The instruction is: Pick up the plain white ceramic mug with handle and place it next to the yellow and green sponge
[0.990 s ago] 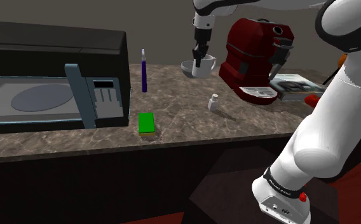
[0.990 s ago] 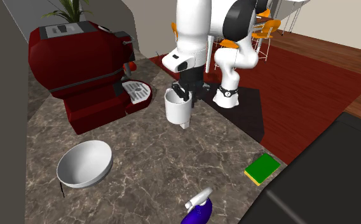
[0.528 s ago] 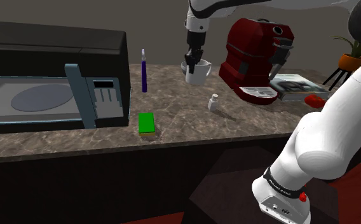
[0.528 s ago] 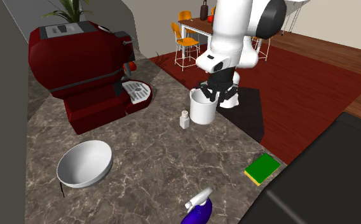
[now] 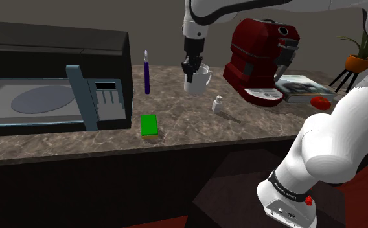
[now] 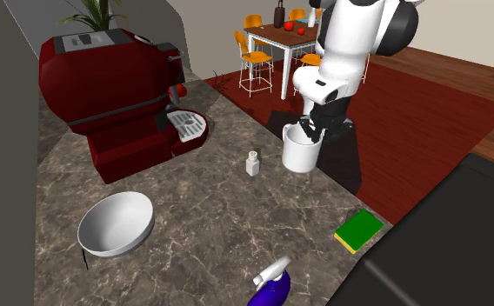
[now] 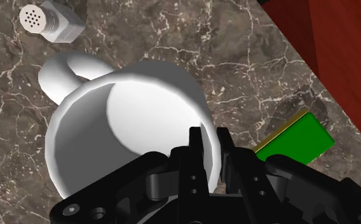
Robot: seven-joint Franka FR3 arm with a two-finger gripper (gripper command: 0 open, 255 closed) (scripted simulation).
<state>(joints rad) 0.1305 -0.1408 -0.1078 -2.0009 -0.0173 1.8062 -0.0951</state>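
You have the black two-finger gripper (image 5: 190,65) (image 6: 313,131) (image 7: 210,159) clamped on the rim of the plain white handled mug (image 5: 196,79) (image 6: 301,154) (image 7: 119,127) — held over the marbled brown desk (image 5: 254,116), apart from the green-and-yellow rectangular sponge (image 5: 150,124) (image 6: 359,229) (image 7: 298,138).

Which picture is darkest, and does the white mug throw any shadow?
Shoulder view: the dimmest; the counter is dusky and the mug stands out pale. Second exterior view: evenly bright, no plain shadow under the mug. Wrist view: soft grey shading inside the mug, the hand black.

The pincer (image 7: 210,137) clasps the white mug (image 7: 125,118).
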